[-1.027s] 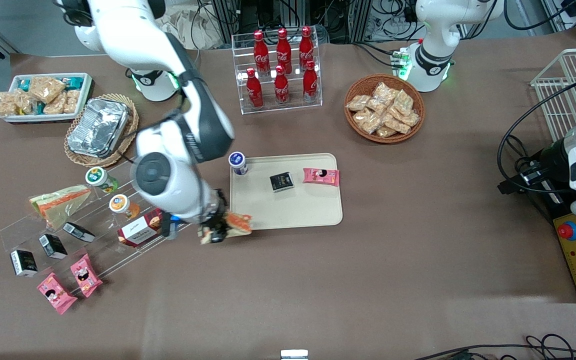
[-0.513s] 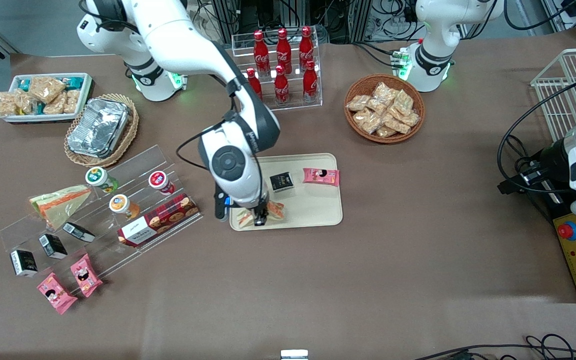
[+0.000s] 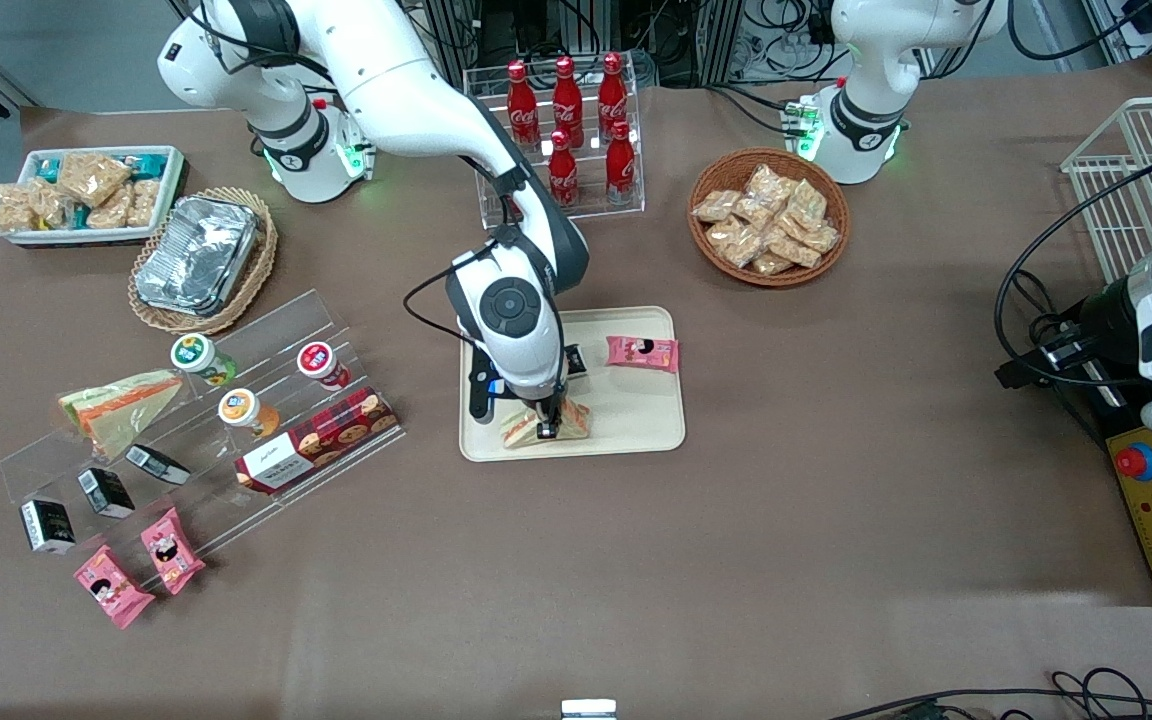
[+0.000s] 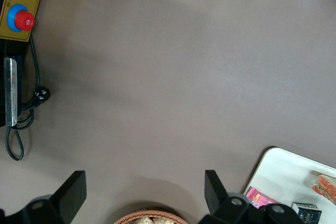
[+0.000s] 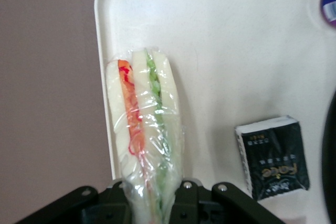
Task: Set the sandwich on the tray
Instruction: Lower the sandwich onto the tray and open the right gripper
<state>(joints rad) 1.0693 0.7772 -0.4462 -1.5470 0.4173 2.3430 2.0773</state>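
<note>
Claw (image 3: 548, 428) on tray (image 3: 636, 430), black box (image 3: 573, 362) just beside.

Right arm (image 3: 416, 95): white, jointed; reaches from its base at the edge of the table farthest from the front camera out over the middle of the table, elbow raised, forearm angled downward. Wrist (image 3: 511, 320): turned so the round end cap faces up toward the camera. Gripper (image 3: 548, 428): pointed straight down, low over the tray (image 3: 636, 420), fingers (image 5: 184, 192) clamped on the sandwich (image 5: 144, 129), bread wedge standing on edge between them.
</note>
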